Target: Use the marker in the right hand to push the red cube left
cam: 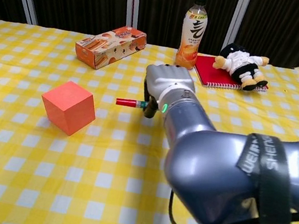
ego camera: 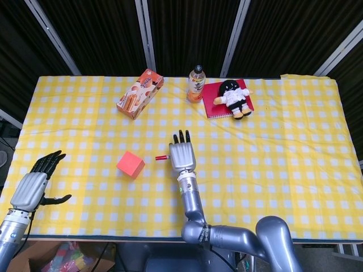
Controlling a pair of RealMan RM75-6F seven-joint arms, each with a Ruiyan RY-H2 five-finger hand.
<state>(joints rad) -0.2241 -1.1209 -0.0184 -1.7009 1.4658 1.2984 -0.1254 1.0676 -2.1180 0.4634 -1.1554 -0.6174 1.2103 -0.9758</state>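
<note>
The red cube (ego camera: 130, 164) (cam: 69, 107) sits on the yellow checked cloth, left of centre. My right hand (ego camera: 181, 154) (cam: 168, 89) grips a red-capped marker (ego camera: 162, 157) (cam: 128, 102) that points left. A clear gap separates the marker's tip from the cube. My left hand (ego camera: 35, 186) hovers open at the table's front left corner, holding nothing; the chest view does not show it.
At the back stand an orange snack box (ego camera: 140, 93) (cam: 110, 46), a drink bottle (ego camera: 196, 84) (cam: 192, 33) and a plush doll (ego camera: 234, 97) (cam: 240, 62) lying on a red notebook (ego camera: 218, 102) (cam: 210, 71). My right forearm (cam: 225, 177) fills the lower right of the chest view.
</note>
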